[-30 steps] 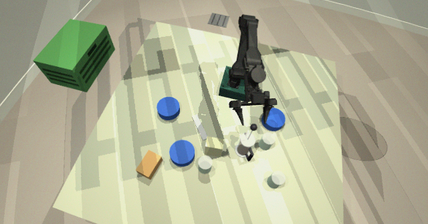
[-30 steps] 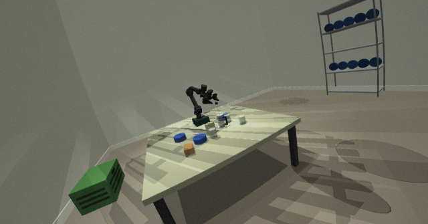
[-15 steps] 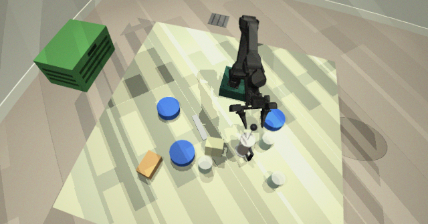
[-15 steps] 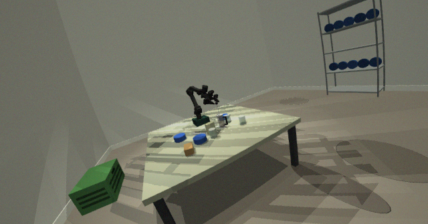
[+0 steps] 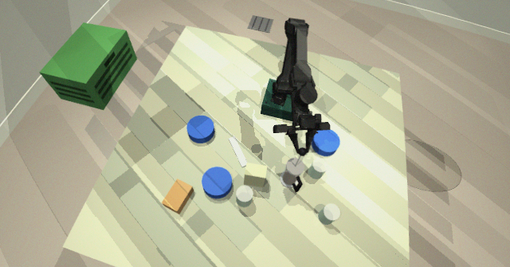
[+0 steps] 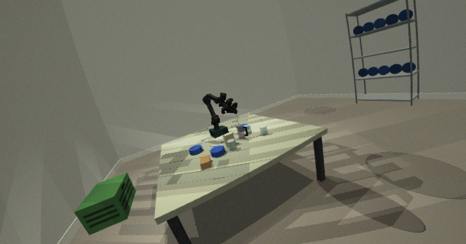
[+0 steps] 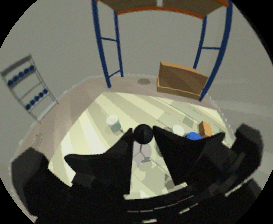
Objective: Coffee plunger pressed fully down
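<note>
The tool (image 5: 301, 151) is clenched on the dark knob (image 5: 302, 151) at the top of the plunger rod, its two fingers converging on that ball; the wrist view confirms the knob (image 7: 144, 135) seated between the finger tips. The coffee press (image 5: 293, 174) stands on the desk (image 5: 358, 219) in front of the arm's base, just beside a pale cup (image 5: 317, 167) and near the blue disc (image 5: 326, 142) on the side toward the arm. The step in hand is judged to be the grasp of the plunger, complete or nearly so, with the press stroke not yet made: the thin rod (image 5: 298, 160) shows above the lid, so the plunger appears to sit high. The press stands upright, its long axis vertical, with the rod running along that axis; in the top view the rod appears slanted toward the arm, which is taken as camera perspective. Its dark handle (image 5: 297, 185) points away from the arm, toward the desk's near edge. The next move calls for a straight descent along the rod's axis, without sideways load that could tip or slide the body, and afterwards an opening of the fingers.
</note>
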Controlling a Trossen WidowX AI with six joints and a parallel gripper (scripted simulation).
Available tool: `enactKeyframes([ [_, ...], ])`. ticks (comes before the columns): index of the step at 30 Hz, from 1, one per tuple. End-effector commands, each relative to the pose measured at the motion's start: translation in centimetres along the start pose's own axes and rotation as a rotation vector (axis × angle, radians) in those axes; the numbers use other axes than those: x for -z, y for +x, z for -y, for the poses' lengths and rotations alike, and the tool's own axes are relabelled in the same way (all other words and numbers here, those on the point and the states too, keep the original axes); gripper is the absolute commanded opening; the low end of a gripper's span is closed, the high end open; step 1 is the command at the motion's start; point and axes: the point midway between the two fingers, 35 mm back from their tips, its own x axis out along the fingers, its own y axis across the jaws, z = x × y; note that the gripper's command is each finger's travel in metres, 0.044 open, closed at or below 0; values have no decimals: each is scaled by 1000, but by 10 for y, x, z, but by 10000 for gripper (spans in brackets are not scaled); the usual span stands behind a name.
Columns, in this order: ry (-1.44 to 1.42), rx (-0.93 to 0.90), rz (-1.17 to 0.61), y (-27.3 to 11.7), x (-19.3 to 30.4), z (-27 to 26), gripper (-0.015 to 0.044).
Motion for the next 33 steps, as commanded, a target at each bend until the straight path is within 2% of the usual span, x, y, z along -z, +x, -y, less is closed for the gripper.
enactKeyframes([
  [1,3,2,1,1,1,0,120],
  [33,3,1,1,35,39,1,120],
])
